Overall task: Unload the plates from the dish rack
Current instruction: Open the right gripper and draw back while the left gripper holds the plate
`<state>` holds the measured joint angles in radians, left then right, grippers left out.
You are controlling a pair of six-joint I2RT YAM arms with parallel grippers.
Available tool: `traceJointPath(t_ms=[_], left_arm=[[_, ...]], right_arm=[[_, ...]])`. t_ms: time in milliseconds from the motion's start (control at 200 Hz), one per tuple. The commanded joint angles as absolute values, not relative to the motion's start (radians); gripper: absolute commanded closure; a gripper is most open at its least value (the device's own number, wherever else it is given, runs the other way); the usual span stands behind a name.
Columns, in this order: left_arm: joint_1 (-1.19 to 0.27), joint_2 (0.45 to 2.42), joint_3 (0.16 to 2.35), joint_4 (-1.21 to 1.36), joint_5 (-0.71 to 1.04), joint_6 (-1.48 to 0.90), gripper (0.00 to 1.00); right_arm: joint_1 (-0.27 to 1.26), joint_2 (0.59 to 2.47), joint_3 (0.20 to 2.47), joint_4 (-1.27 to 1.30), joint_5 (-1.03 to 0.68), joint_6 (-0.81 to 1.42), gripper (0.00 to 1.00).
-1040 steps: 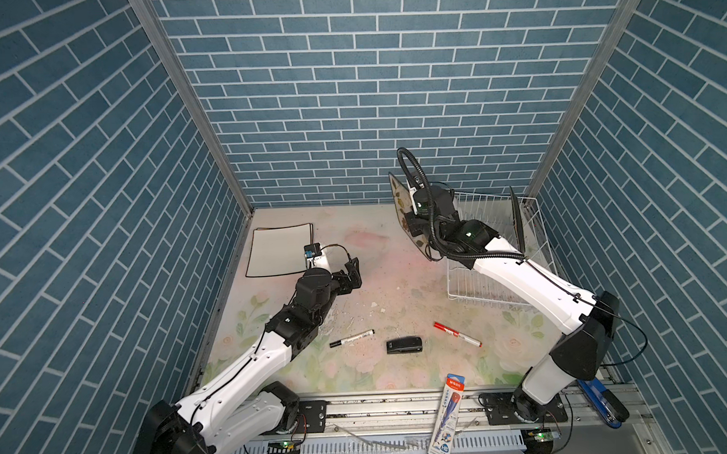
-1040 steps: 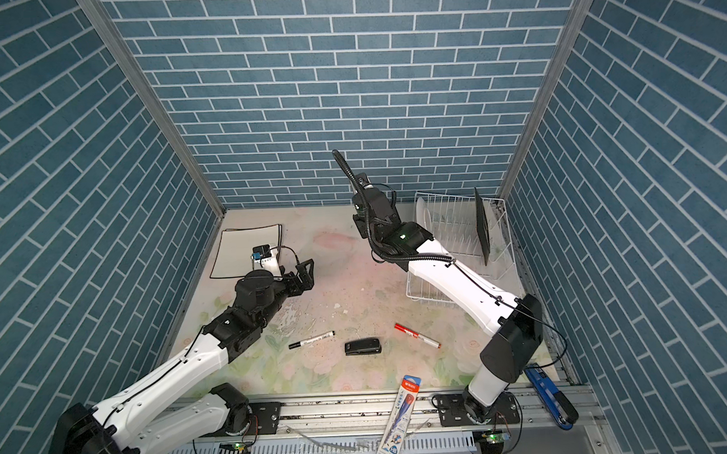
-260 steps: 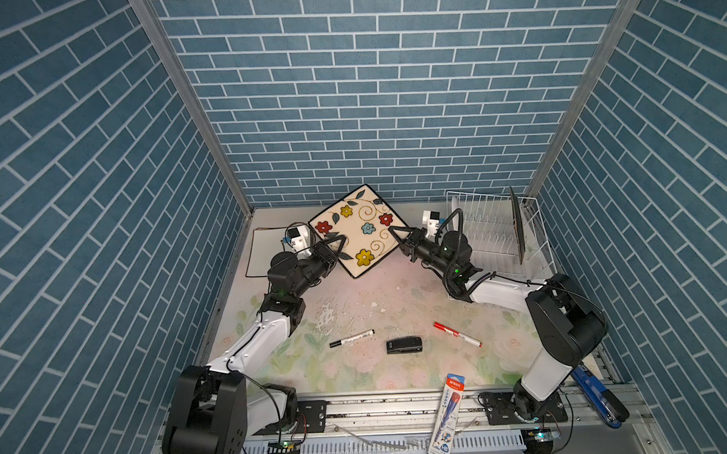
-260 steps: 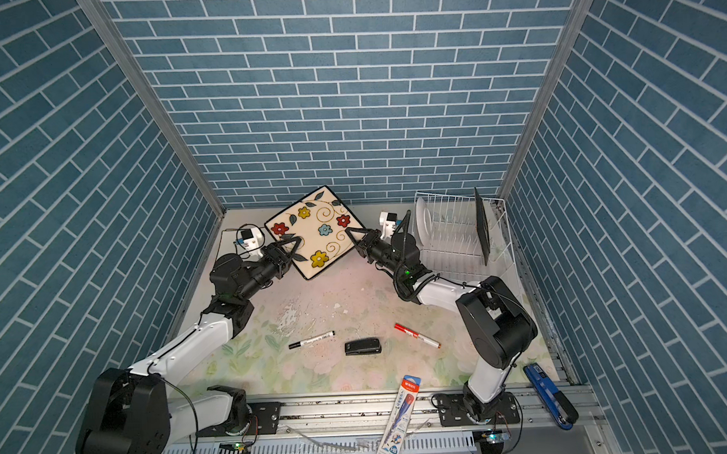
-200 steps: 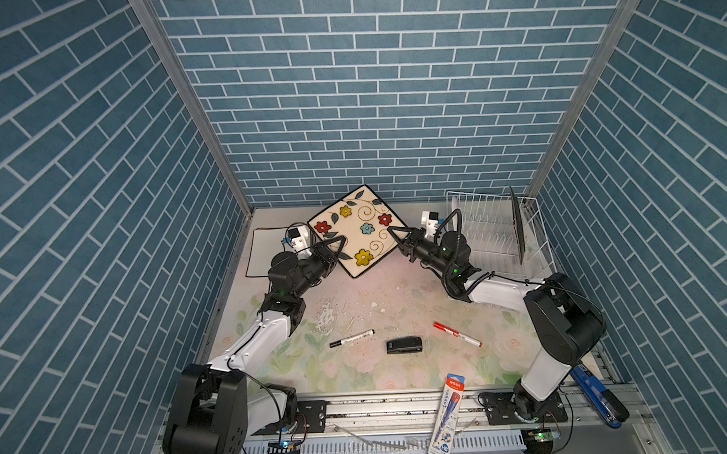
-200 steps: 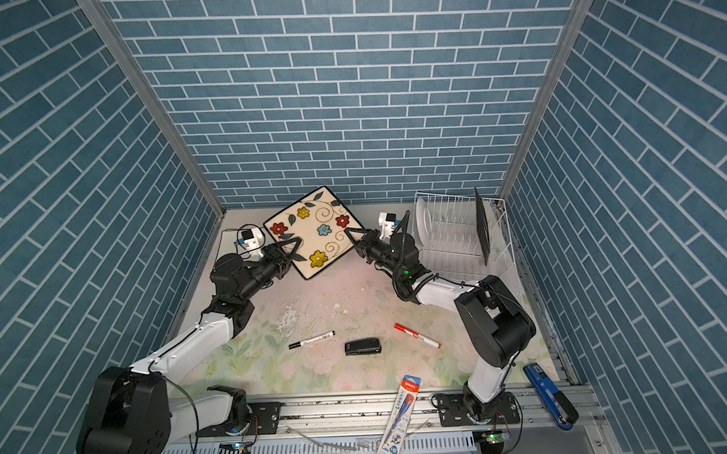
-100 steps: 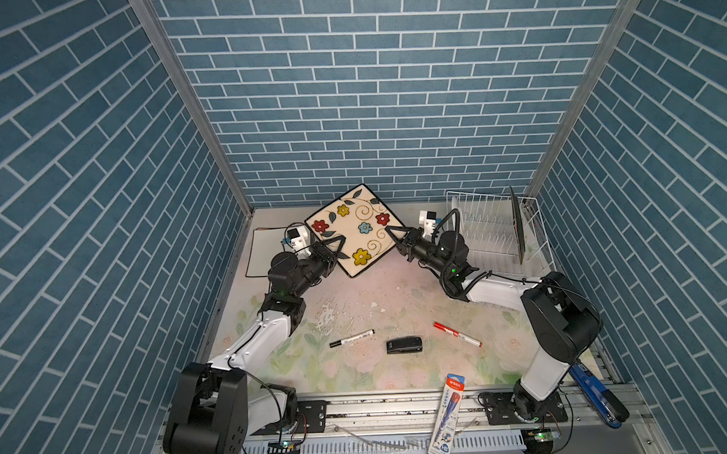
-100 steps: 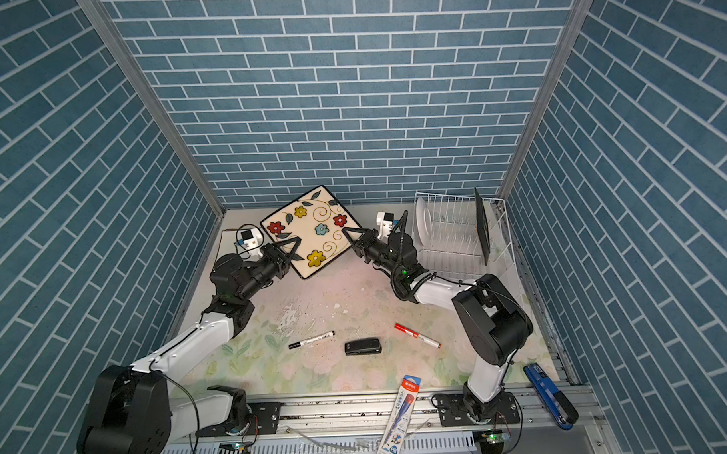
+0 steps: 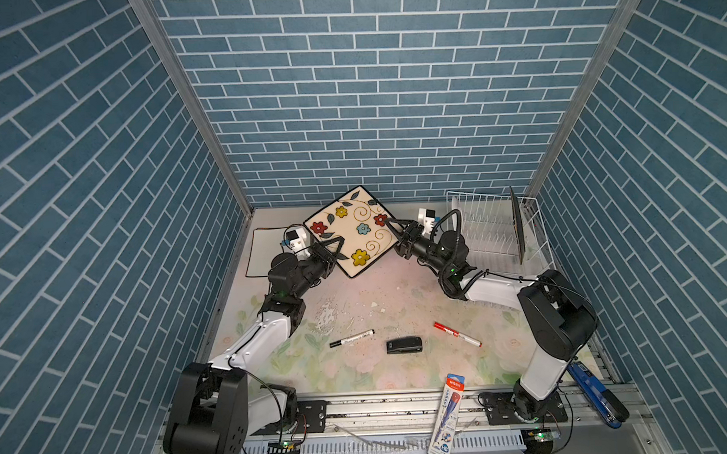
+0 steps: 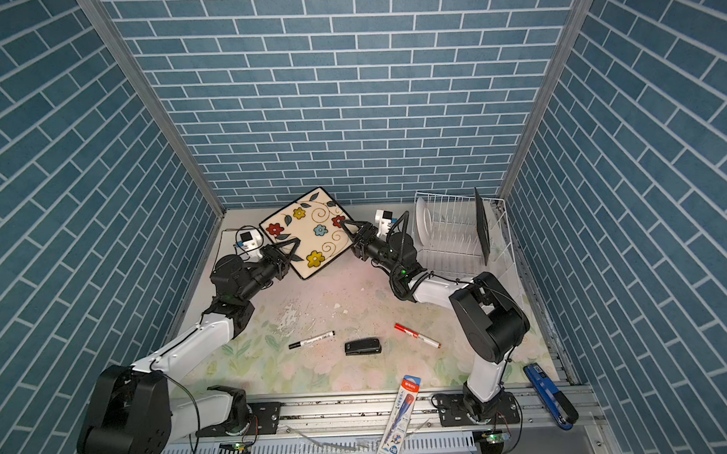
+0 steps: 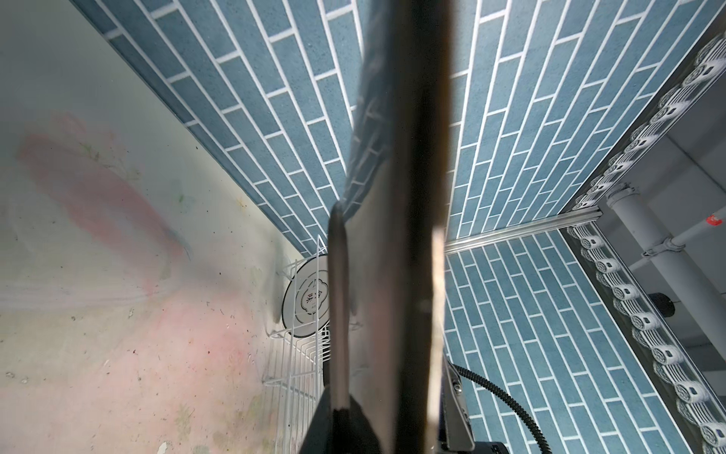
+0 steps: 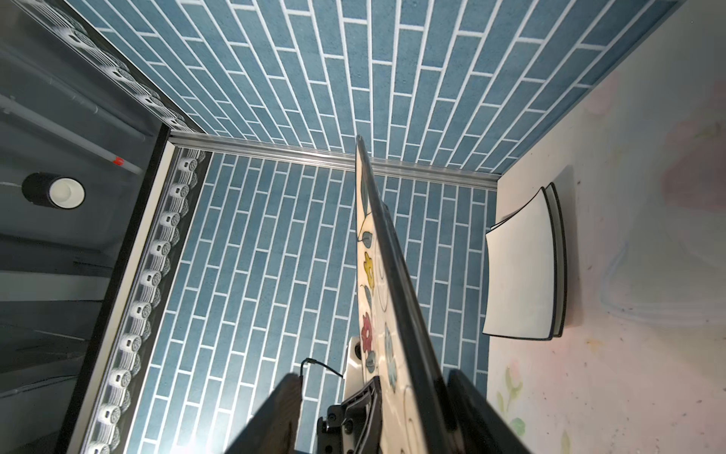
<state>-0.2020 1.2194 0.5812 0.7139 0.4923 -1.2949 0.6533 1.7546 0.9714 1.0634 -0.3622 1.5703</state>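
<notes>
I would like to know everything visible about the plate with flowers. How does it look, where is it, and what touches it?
The flowered plate is square and cream-white with a thin dark rim, looks like glazed ceramic, and is painted with red, yellow and blue flowers, leaves and swirls. It is held off the table, tilted, one corner pointing to the back wall. The left end effector is shut on its lower left edge. The right end effector is at the right corner with its jaws open around the rim.

Both arms reach forward and inward, high over the surface; left gripper point(image 9: 328, 249) clamped on the lower left edge of the flowered plate point(image 9: 356, 232), right gripper point(image 9: 396, 232) at the plate's right corner with fingers point(image 12: 275, 416) spread, plate edge between them.
</notes>
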Motion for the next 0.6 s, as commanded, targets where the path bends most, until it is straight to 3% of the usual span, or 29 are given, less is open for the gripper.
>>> traceJointPath(t_ms=[0,340,595], left_arm=[[-0.174,1.197,0.576,0.765,0.454,-1.253,1.00],[-0.097,1.188,0.581,0.754,0.371,-1.290,1.00],[-0.048,1.183,0.556,0.756,0.273,-1.305,1.00]], right_arm=[[0.636,1.726,0.999,1.214,-0.348,1.626,0.34],[0.587,1.724,0.989,1.132,-0.363,1.657,0.16],[0.547,1.708,0.996,1.046,-0.392,1.653,0.13]])
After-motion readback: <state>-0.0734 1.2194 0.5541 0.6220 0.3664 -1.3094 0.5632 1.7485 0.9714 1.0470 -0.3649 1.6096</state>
